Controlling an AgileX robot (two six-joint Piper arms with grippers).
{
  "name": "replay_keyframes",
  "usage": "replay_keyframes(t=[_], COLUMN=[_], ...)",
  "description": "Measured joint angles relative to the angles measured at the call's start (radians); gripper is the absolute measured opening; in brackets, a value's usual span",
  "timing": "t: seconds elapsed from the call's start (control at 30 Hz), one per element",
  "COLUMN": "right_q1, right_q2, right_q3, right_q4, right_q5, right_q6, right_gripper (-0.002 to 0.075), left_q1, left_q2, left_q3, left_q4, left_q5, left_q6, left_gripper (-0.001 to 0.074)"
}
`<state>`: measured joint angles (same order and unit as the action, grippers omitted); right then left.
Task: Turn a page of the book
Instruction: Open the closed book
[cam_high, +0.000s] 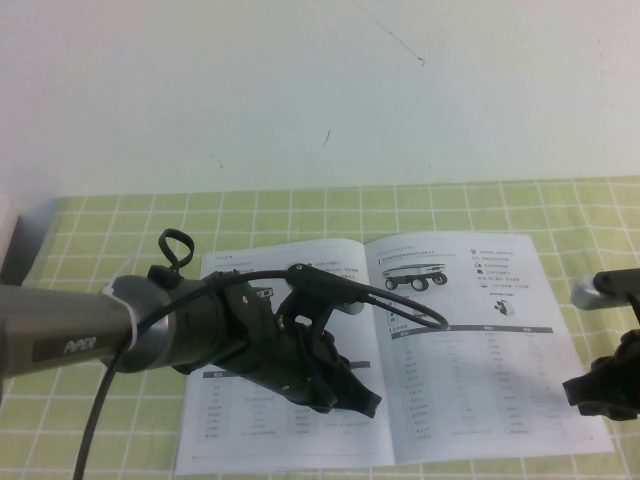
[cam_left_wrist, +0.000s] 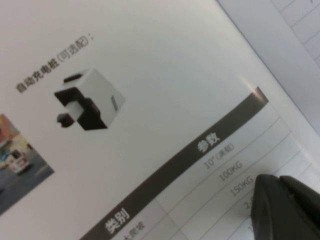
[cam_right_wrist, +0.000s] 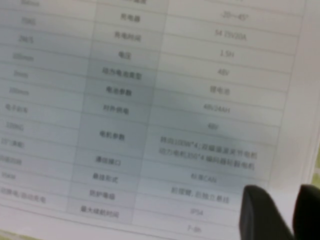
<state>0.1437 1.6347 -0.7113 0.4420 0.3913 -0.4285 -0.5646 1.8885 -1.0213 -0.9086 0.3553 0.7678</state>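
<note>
The book (cam_high: 400, 350) lies open on the checked cloth (cam_high: 300, 205). The left gripper (cam_high: 350, 400) presses on its left half, jaws clenched. The right gripper (cam_high: 600, 390) hangs at the page's (cam_high: 480, 340) outer edge with a gap between its fingertips (cam_right_wrist: 260, 210); whether it grasps the page, I cannot tell.

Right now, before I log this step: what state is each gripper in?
Left gripper: low over the book's left page, near the spine; closed, nothing visibly gripped.
Right gripper: at the right page's outer corner; fingers slightly apart, nothing visibly gripped.
</note>
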Motion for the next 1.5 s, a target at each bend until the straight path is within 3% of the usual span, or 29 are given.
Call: replay_keyframes(t=[0.1, 0.23, 0.3, 1.13, 1.3, 1.5], right_q1=[0.0, 0.0, 0.0, 0.0, -0.004, -0.008], right_q2=[0.015, 0.035, 0.039, 0.097, 0.097, 0.107], right_q3=[0.005, -0.003, -0.004, -0.017, -0.017, -0.017], right_q4=[0.056, 0.113, 0.125, 0.155, 0.219, 0.412], right_q5=[-0.03, -0.054, -0.06, -0.045, -0.045, -0.056], right_q6=[-0.045, -0.076, -0.076, -0.092, -0.126, -0.303], right_gripper=[0.023, 0.0411, 0.0445, 0.0408, 0.0409, 0.0409], left_q1=[0.0, 0.0, 0.0, 0.0, 0.0, 0.0], left_q2=[0.0, 0.0, 0.0, 0.002, 0.002, 0.002], left_q3=[-0.002, -0.002, -0.002, -0.002, -0.002, -0.002], left_q4=[0.0, 0.0, 0.0, 0.0, 0.0, 0.002], left_q5=[0.001, 0.001, 0.001, 0.004, 0.004, 0.004], left_q6=[0.0, 0.0, 0.0, 0.0, 0.0, 0.0], left_gripper=[-0.0004, -0.0004, -0.0004, -0.0004, -0.0004, -0.0004])
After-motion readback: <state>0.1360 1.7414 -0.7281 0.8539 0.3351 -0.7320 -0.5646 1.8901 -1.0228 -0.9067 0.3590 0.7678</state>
